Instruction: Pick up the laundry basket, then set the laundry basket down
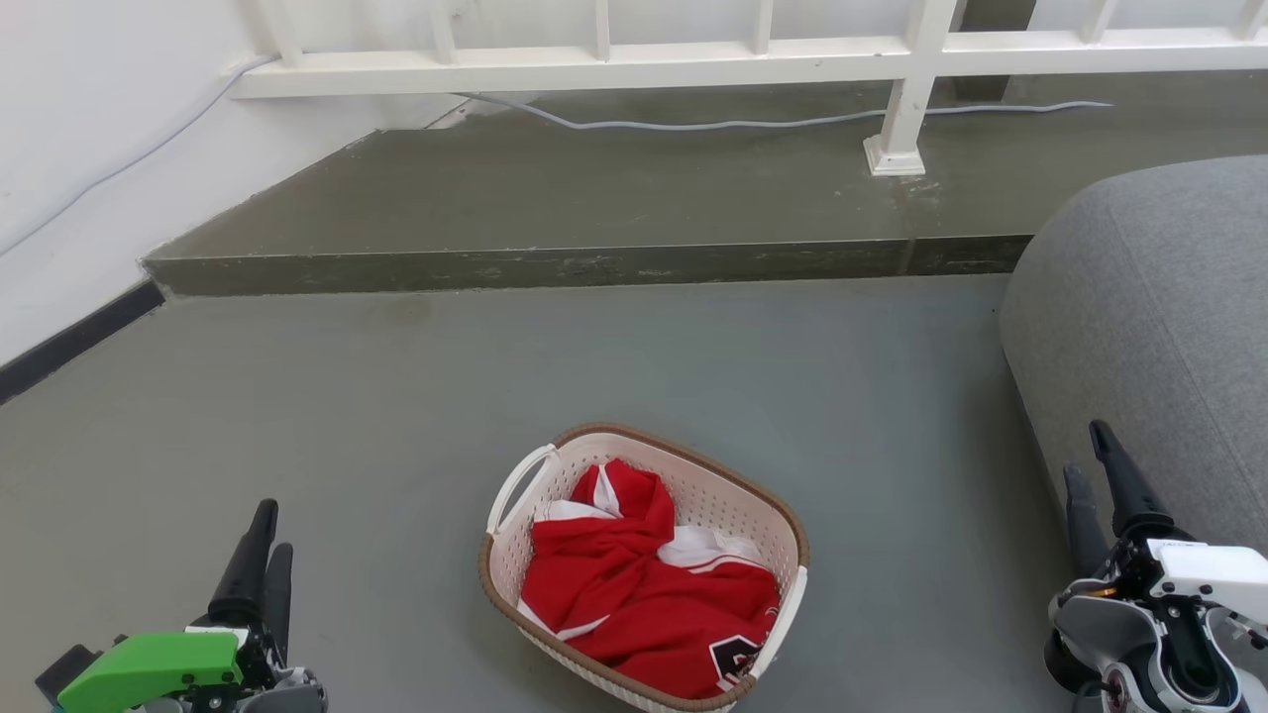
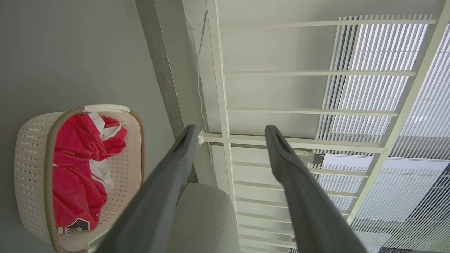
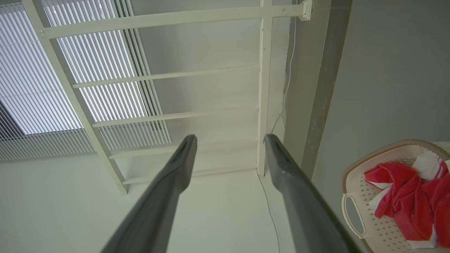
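The laundry basket [image 1: 728,510] stands on the grey floor near the bottom centre of the head view, cream perforated plastic with a brown rim and white loop handles [image 1: 516,486]. A crumpled red-and-white garment [image 1: 644,584] lies inside it. My left gripper [image 1: 272,530] is at the lower left, well apart from the basket, open and empty. My right gripper [image 1: 1086,451] is at the lower right, also apart from it and open. The left wrist view has the basket [image 2: 31,168] left of the open left gripper [image 2: 231,129]. In the right wrist view the basket [image 3: 369,225] sits lower right of the open right gripper [image 3: 229,137].
A grey upholstered seat [image 1: 1139,327] bulges in at the right, close to my right gripper. Beyond the basket a raised concrete step [image 1: 584,262] crosses the floor, carrying a white railing [image 1: 594,59] and a loose cable [image 1: 693,124]. A white wall [image 1: 89,149] bounds the left.
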